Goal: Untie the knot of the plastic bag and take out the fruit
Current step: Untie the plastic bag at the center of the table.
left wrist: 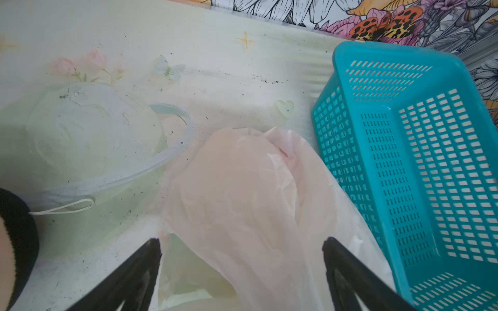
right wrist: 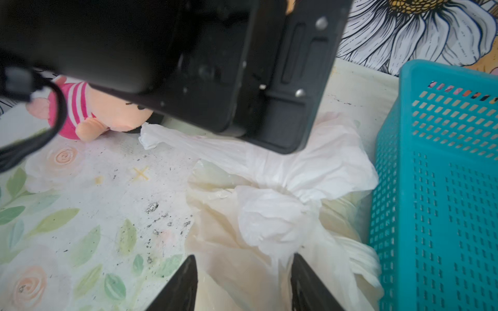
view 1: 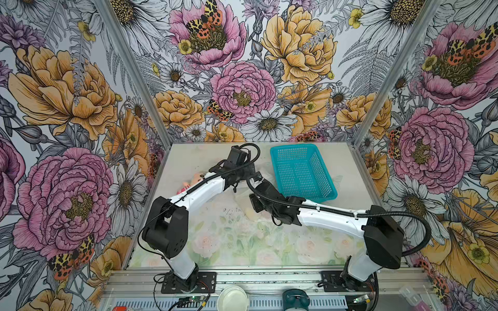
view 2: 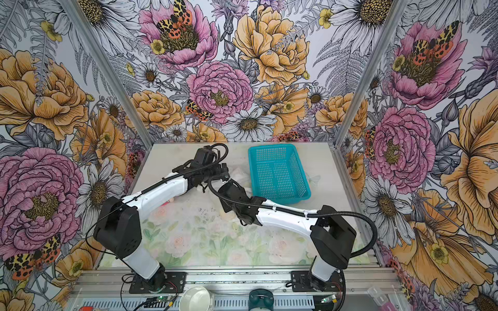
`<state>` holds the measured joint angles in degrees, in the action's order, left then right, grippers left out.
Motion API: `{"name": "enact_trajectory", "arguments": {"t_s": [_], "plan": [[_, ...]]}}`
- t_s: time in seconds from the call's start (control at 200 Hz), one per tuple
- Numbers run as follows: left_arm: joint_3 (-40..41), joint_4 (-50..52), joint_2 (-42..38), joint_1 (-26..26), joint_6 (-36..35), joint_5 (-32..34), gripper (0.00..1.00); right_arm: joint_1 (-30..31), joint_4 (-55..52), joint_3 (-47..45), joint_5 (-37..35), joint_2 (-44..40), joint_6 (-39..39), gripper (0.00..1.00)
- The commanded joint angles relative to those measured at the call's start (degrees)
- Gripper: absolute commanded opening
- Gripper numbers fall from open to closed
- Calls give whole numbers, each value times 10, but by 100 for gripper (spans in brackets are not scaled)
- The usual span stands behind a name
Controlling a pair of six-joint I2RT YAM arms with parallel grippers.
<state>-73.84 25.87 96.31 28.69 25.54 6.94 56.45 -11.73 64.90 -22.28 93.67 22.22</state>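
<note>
Plainly tied, the knot (right wrist: pixel 272 212) sits on top of the plastic bag (right wrist: pixel 223 242), its loose handle tail trailing toward the doll (right wrist: pixel 80 110). The fruit (right wrist: pixel 341 215) shows only as pale yellow shapes through the film. The right pincer (right wrist: pixel 244 258) stands half apart, astride the plastic just short of the knot, with no grip I can make out; the left pincer (left wrist: pixel 241 242) gapes wide over the bag's body. Likely trouble: a pinch on the lump itself would draw it tighter, or thin film would tear, and two wrists this close could collide. The basket (right wrist: pixel 444 161) hems the bag on one side, apparently touching; the table (right wrist: pixel 80 204) lies bare toward the doll, so pulling that way has room.
</note>
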Motion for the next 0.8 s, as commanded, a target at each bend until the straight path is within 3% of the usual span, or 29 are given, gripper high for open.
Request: {"name": "enact_trajectory", "arguments": {"t_s": [0.0,0.145,0.21,0.265,0.365,0.46,0.57,0.795], "plan": [[-18,-15,11,-1,11,-20,95,6,-3,-22,-53,-14,27,53],[-18,-25,22,3,13,-23,94,10,-2,-48,-100,-29,56,55],[-24,-25,33,4,12,-32,88,10,-2,-46,-99,-20,59,55],[-28,-26,41,6,11,-38,72,11,-2,-45,-96,-12,62,51],[-31,-29,48,5,15,-33,24,11,-1,-47,-98,-13,63,31],[-29,-29,48,-3,23,-34,2,11,0,-51,-105,-23,62,15],[-20,-34,33,-21,29,-38,0,11,15,-65,-107,-37,55,0],[37,-37,-42,-80,37,-18,0,-3,42,-98,-124,-61,55,0]]}}
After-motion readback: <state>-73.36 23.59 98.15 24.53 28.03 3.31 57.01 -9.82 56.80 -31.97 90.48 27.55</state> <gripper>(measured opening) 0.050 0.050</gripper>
